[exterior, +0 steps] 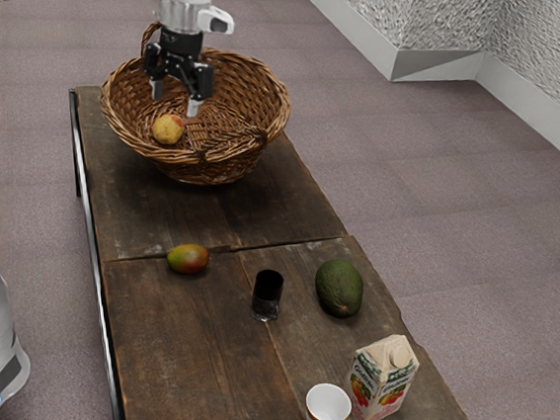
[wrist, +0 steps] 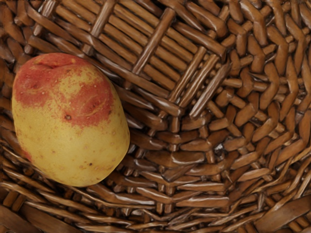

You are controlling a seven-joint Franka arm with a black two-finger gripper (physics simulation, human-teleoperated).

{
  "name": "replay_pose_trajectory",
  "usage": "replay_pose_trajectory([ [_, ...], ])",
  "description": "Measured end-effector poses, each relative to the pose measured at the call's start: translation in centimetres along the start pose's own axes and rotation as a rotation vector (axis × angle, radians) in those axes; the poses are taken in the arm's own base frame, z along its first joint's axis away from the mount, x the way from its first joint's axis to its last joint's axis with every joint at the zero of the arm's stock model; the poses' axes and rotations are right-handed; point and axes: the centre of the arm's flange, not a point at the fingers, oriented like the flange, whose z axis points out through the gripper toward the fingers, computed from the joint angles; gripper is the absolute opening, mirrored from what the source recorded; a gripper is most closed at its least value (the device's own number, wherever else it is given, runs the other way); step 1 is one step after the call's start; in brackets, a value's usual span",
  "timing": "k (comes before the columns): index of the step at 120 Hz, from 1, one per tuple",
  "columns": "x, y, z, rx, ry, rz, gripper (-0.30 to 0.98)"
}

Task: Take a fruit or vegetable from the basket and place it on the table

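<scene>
Because the oval yellow-red potato (wrist: 70, 121) sits inside the brown wicker basket (exterior: 271, 100), black two-finger gripper (exterior: 174, 97) above!
Fingers apart, presumably to straddle it.

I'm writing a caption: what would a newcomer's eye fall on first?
Probably the big wicker basket on the table, the open gripper above it. Inside lies a red-and-yellow piece of produce, large in the wrist view. Next, perhaps, the dark green avocado beside the black cup.

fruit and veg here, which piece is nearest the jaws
The yellow piece with red patches, lying inside the basket below the open jaws; the orange-green mango and dark green avocado lie on the table.
</scene>
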Motion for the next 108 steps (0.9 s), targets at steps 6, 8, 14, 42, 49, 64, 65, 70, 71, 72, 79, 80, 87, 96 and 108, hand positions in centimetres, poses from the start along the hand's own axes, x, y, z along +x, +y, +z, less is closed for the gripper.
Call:
replay_pose_trajectory([
  [6,0.1,-0.4,0.0,0.003,0.006,-0.009,0.69],
  [8,0.1,-0.5,0.0,0.005,0.007,-0.011,0.69],
  [14,0.5,-1.1,0.2,0.009,0.009,-0.023,0.69],
  [42,2.0,-2.1,1.2,0.021,0.015,-0.055,0.69],
  [49,2.4,-2.7,1.4,0.019,0.016,-0.068,0.69],
  [64,2.8,-3.0,1.8,0.02,0.017,-0.077,0.69],
  [65,2.8,-3.0,1.9,0.02,0.017,-0.078,0.69],
  [70,3.0,-3.3,2.2,0.021,0.013,-0.084,0.69],
  [71,3.1,-3.3,2.2,0.021,0.012,-0.085,0.69],
  [72,3.1,-3.4,2.3,0.021,0.012,-0.087,0.69],
  [79,3.3,-3.7,2.8,0.019,0.009,-0.094,0.69],
  [80,3.3,-3.8,2.9,0.019,0.01,-0.095,0.69],
  [87,3.4,-3.9,3.2,0.018,0.009,-0.098,0.69],
  [96,3.5,-3.9,3.5,0.018,0.01,-0.099,0.69],
  [108,3.4,-3.8,4.2,0.016,0.007,-0.094,0.69],
])
